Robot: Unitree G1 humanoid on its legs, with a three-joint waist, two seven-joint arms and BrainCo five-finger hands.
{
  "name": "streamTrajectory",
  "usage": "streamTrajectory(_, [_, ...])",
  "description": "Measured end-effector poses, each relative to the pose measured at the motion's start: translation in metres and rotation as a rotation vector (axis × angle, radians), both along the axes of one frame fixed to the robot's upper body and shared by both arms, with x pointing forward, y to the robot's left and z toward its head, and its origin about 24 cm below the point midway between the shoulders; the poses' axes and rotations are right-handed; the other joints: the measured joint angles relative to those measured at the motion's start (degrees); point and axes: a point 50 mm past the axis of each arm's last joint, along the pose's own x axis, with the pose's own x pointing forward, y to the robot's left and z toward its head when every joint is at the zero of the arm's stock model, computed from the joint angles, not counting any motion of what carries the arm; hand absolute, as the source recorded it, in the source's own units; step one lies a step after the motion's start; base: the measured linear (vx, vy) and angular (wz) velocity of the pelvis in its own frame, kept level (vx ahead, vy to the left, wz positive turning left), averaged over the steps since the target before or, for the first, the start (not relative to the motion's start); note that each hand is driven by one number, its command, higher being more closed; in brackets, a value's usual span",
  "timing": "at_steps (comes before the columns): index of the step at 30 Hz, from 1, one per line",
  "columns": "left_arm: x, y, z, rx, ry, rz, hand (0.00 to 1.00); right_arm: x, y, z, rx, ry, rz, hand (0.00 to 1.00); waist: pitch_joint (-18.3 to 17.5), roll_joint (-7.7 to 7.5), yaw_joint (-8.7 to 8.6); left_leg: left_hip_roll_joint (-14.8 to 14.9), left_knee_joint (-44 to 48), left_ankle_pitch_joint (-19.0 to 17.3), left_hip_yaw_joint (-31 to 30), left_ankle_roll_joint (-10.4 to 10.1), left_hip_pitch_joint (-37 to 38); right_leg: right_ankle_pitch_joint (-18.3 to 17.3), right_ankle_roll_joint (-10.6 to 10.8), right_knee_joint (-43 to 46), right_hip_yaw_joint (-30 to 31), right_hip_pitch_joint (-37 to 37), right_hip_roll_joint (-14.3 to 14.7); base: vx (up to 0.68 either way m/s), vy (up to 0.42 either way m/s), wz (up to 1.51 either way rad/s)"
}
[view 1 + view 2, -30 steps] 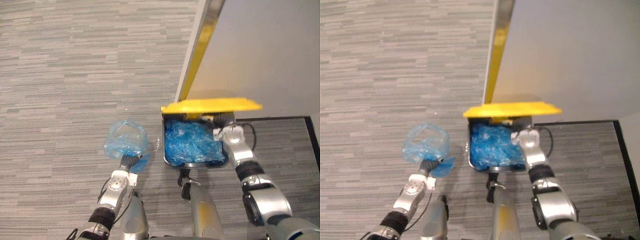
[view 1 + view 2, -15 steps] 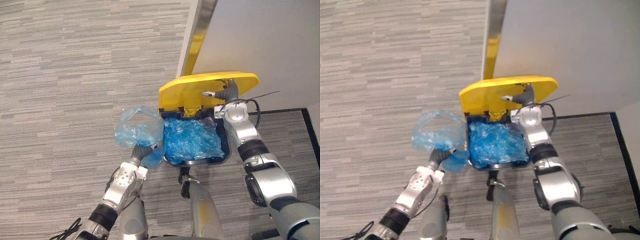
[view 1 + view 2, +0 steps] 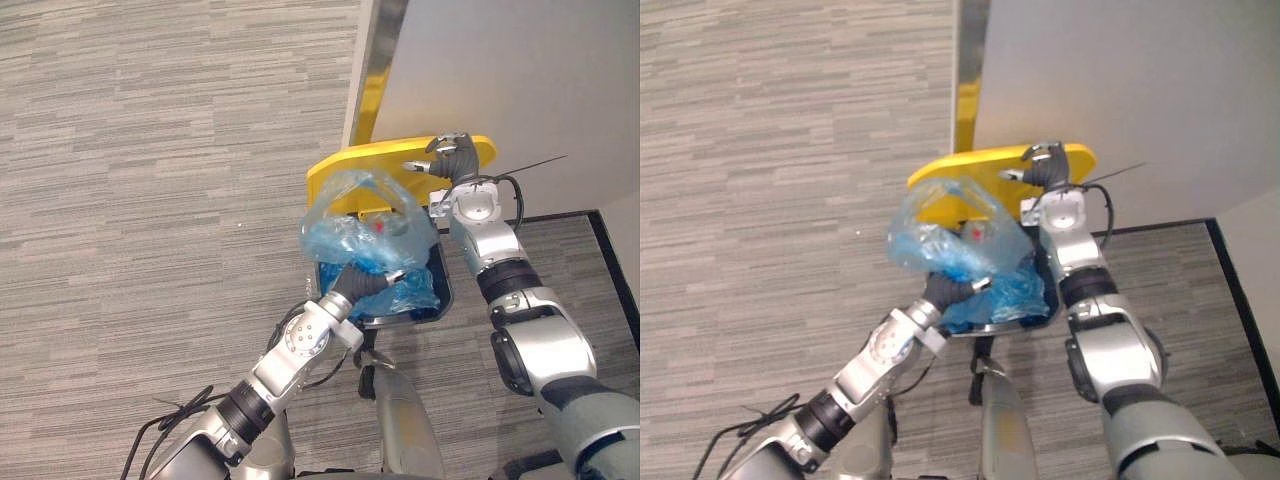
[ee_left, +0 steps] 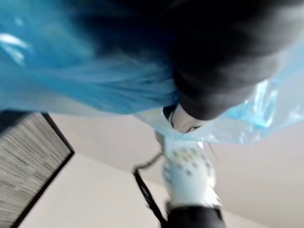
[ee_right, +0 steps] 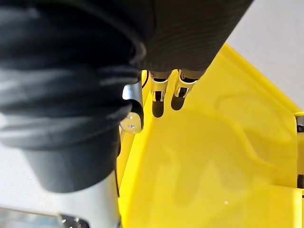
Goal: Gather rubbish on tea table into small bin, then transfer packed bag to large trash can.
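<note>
One packed bag of translucent blue plastic [image 3: 352, 215], one large dark trash can [image 3: 398, 319] with one flat yellow lid [image 3: 340, 185] and one crumpled blue liner [image 3: 418, 290], and two hands are counted on the grey striped carpet floor [image 3: 150, 200]. The bag is gripped at its lower, gathered part by the curled fingers of the left hand [image 3: 362, 282] and is held just above the open can, in front of the raised lid. The upper edge of the lid is touched by the open right hand [image 3: 455, 155].
</note>
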Motion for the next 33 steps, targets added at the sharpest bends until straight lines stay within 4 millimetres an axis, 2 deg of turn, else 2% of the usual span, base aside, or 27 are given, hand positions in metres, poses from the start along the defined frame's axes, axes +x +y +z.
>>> streamTrajectory(2, [0.003, -0.004, 0.003, 0.017, -0.026, 0.015, 1.00, 0.000, 0.002, 0.003, -0.005, -0.006, 0.010, 0.00, 0.02, -0.02, -0.48, 0.08, -0.03, 0.01, 0.25, 0.01, -0.08, 0.05, 0.01, -0.07, 0.19, -0.19, 0.11, 0.01, -0.035, -0.06])
streamTrajectory(6, [0.019, -0.006, -0.009, 0.109, -0.005, 0.066, 1.00, -0.001, 0.006, 0.006, -0.013, -0.023, 0.029, 0.00, 0.10, -0.17, -0.92, 0.21, 0.20, -0.19, 0.40, 0.31, -0.89, 0.10, 0.19, -0.85, 0.12, -0.54, 0.20, 0.00, -0.029, 0.00])
streamTrajectory(10, [0.045, 0.004, -0.008, 0.206, -0.013, 0.166, 1.00, -0.009, 0.020, 0.031, -0.016, -0.144, 0.095, 0.00, 0.95, -1.77, -1.97, 1.08, 3.38, -0.58, 0.58, -0.26, -6.62, 1.14, 0.70, -1.09, 0.07, -4.89, 0.64, -0.01, -0.076, -0.03])
streamTrajectory(11, [0.052, 0.005, -0.009, 0.245, -0.014, 0.187, 1.00, -0.012, 0.024, 0.033, -0.021, -0.168, 0.114, 0.00, 1.23, -2.25, -2.24, 1.78, 4.43, -0.78, 0.53, -0.53, -7.57, 1.55, 0.15, -1.08, -0.13, -5.34, 1.01, 0.01, -0.071, -0.04])
streamTrajectory(15, [0.064, 0.003, -0.007, 0.303, -0.017, 0.221, 1.00, -0.017, 0.030, 0.031, -0.008, -0.195, 0.150, 0.00, 1.52, -2.75, -2.74, 2.50, 5.14, -1.05, 0.27, -0.96, -8.75, 1.74, -0.15, -0.96, -0.56, -6.13, 1.58, 0.02, -0.054, 0.01])
streamTrajectory(18, [0.075, 0.004, -0.003, 0.342, -0.013, 0.256, 1.00, -0.023, 0.041, 0.036, 0.006, -0.239, 0.209, 0.00, 1.84, -3.22, -2.72, 3.44, 7.26, -2.20, 0.34, -0.68, -11.21, 1.73, -0.13, -0.97, -0.50, -7.79, 2.24, 0.00, -0.049, -0.10])
streamTrajectory(20, [0.083, 0.005, -0.003, 0.404, -0.018, 0.275, 1.00, -0.024, 0.050, 0.033, 0.001, -0.231, 0.244, 0.00, 2.87, -3.77, -2.81, 3.98, 8.18, -2.44, 0.03, -0.91, -12.46, 1.90, -0.35, -0.96, -0.78, -8.60, 2.62, 0.00, -0.057, -0.01])
streamTrajectory(21, [0.084, 0.006, -0.003, 0.416, -0.021, 0.278, 0.00, -0.024, 0.052, 0.031, 0.001, -0.225, 0.252, 0.00, 2.87, -3.81, -2.79, 4.00, 8.26, -2.48, -0.04, -0.97, -13.00, 1.91, -0.37, -0.92, -0.82, -9.11, 2.62, 0.00, -0.066, 0.02])
streamTrajectory(27, [0.095, 0.022, -0.025, 0.537, 0.061, 0.367, 0.00, -0.026, 0.079, 0.024, 0.050, -0.208, 0.318, 0.00, 2.93, -3.81, -2.89, 4.68, 8.97, -2.27, -0.02, -1.56, -16.03, 2.67, -1.40, -0.79, -0.83, -12.05, 3.28, 0.05, -0.033, -0.03])
streamTrajectory(33, [0.102, 0.031, -0.026, 0.649, 0.025, 0.442, 0.00, -0.027, 0.089, 0.027, 0.061, -0.216, 0.337, 0.00, 2.94, -3.79, -2.88, 4.18, 9.02, -2.27, 0.33, -1.55, -15.93, 2.65, -1.42, -0.51, -0.60, -12.05, 2.80, 0.04, 0.014, 0.01])
